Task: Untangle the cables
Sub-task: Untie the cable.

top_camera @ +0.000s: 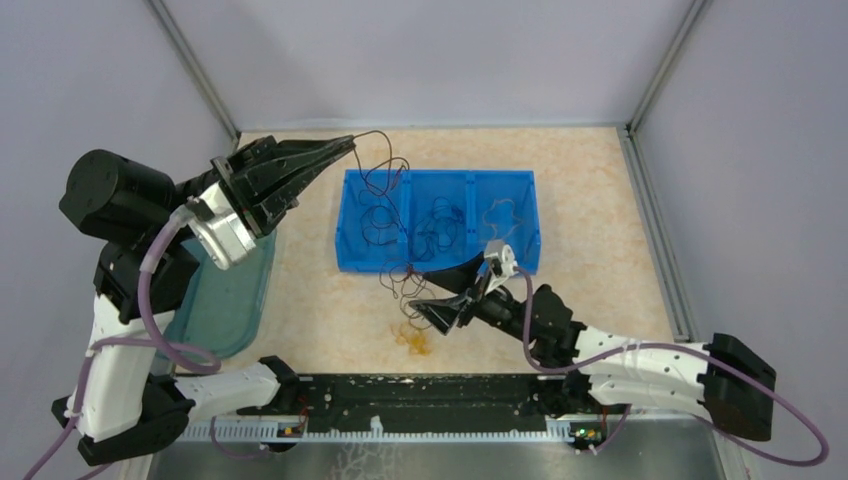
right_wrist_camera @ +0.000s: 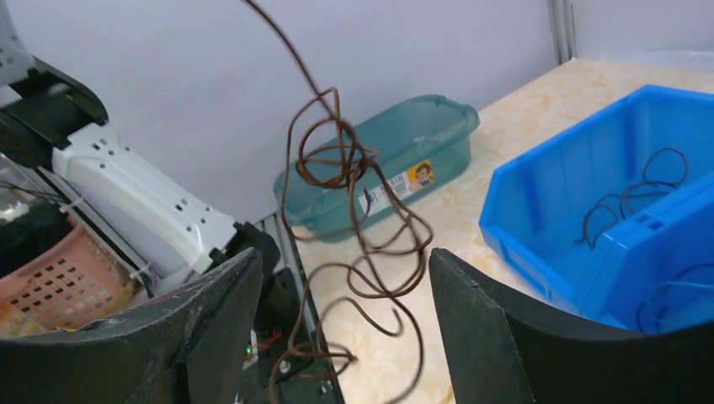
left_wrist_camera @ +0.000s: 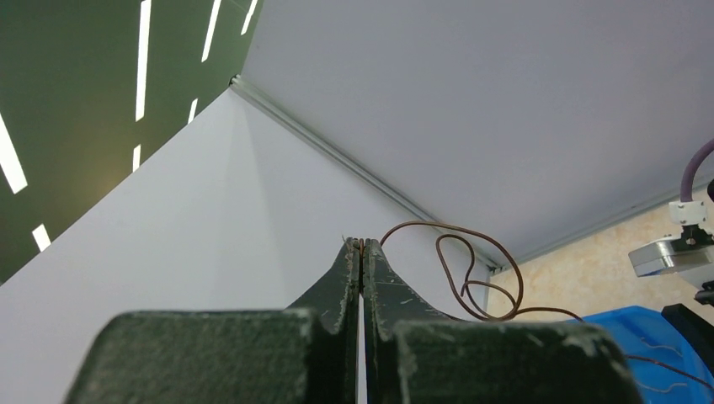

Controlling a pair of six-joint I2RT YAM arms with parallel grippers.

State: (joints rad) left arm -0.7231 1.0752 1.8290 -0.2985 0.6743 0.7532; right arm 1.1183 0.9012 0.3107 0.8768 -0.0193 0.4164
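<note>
Cables (top_camera: 440, 225) lie in the three compartments of the bin (top_camera: 360, 258), which stands mid-desk (top_camera: 600, 200). A tangle (top_camera: 403, 283) hangs just before the bin's front wall, beside the right pincer (top_camera: 425, 290). The left pincer (top_camera: 345, 146) is behind the bin's left corner, and a tub (top_camera: 225, 320) lies to the left of the bin.

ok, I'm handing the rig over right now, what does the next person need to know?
Left pincer: shut on a brown cable, raised high, left of the blue bin.
Right pincer: open, the cable's knotted loops hang between its fingers, ungripped.
More cables lie in all three bin compartments.
Done: one cable raised. Left: loosen that knot, then the rest.
</note>
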